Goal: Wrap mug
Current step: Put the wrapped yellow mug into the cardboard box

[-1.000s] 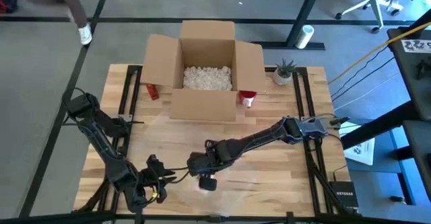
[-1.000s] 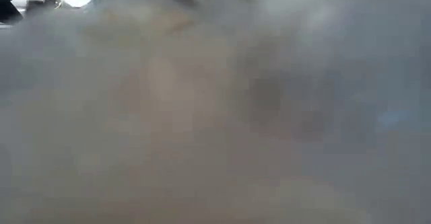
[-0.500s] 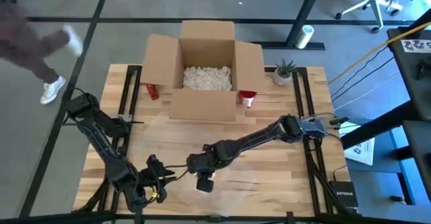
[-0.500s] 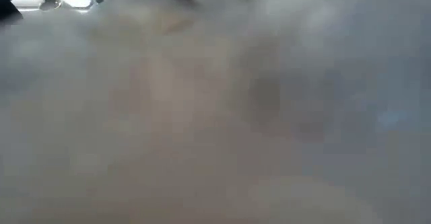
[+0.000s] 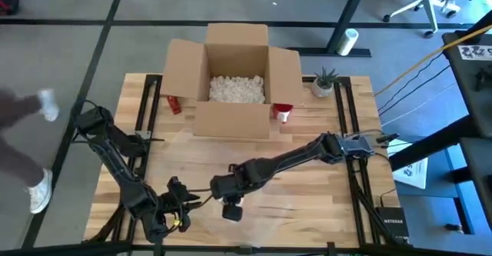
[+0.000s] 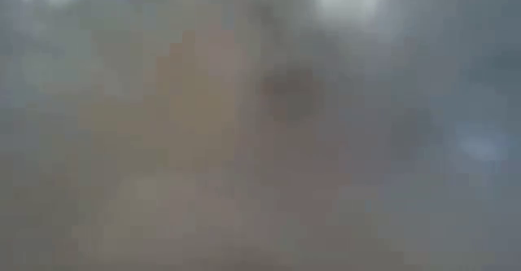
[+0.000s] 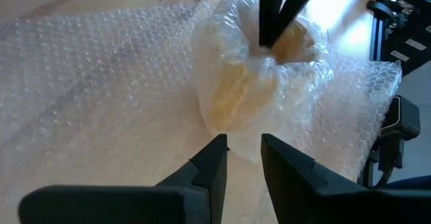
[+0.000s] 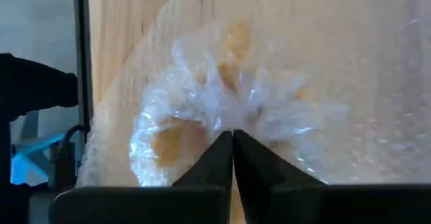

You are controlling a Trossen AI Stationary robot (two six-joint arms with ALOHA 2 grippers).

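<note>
The right gripper slid a bit further toward the worktop's left edge, and the person walked down along the floor past the left side.

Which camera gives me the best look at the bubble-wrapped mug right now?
The left wrist view: the mug shows whole, yellow under bunched bubble wrap, with the right gripper pinching the wrap on top. The right wrist view shows it close but partly behind its own shut fingers. The high view hides it under the right arm; the low view is blurred.
</note>
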